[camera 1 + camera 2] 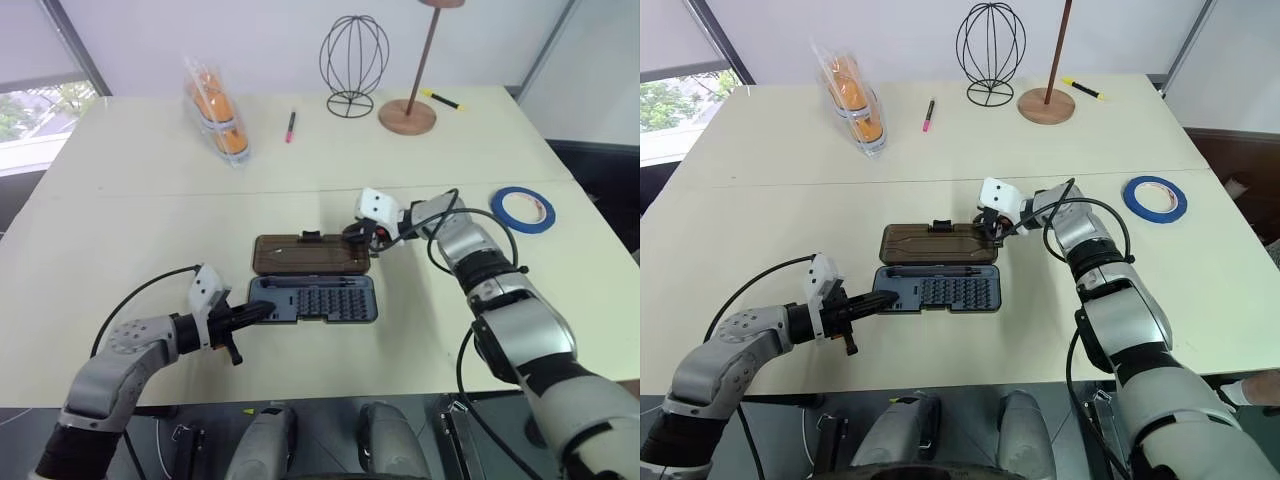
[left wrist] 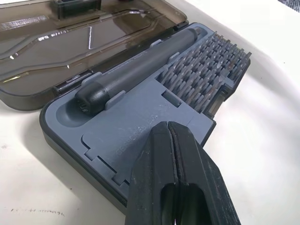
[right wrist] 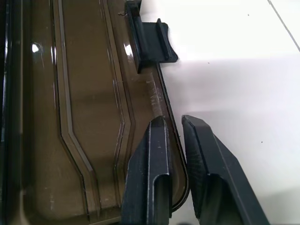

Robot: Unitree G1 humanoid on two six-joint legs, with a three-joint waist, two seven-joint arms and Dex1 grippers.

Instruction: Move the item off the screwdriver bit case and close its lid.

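The screwdriver bit case [image 1: 315,299] lies open in the middle of the table, its grey tray showing rows of bits and a slim driver [image 2: 140,61]. Its smoky-brown lid [image 1: 310,254] lies flat behind the tray, with the latch tab [image 3: 150,40] on the far edge. My left gripper [image 1: 262,312] is shut, its tips resting on the tray's left end [image 2: 140,140]. My right gripper [image 3: 174,119] is closed on the rim of the lid at its far right corner. The item, a roll of blue tape [image 1: 523,209], lies on the table far to the right, apart from the case.
At the back of the table stand a bag of oranges [image 1: 215,110], a pink pen [image 1: 291,125], a black wire ornament [image 1: 353,65], a round wooden stand base [image 1: 407,116] and a yellow marker [image 1: 441,99]. A seam crosses the table behind the lid.
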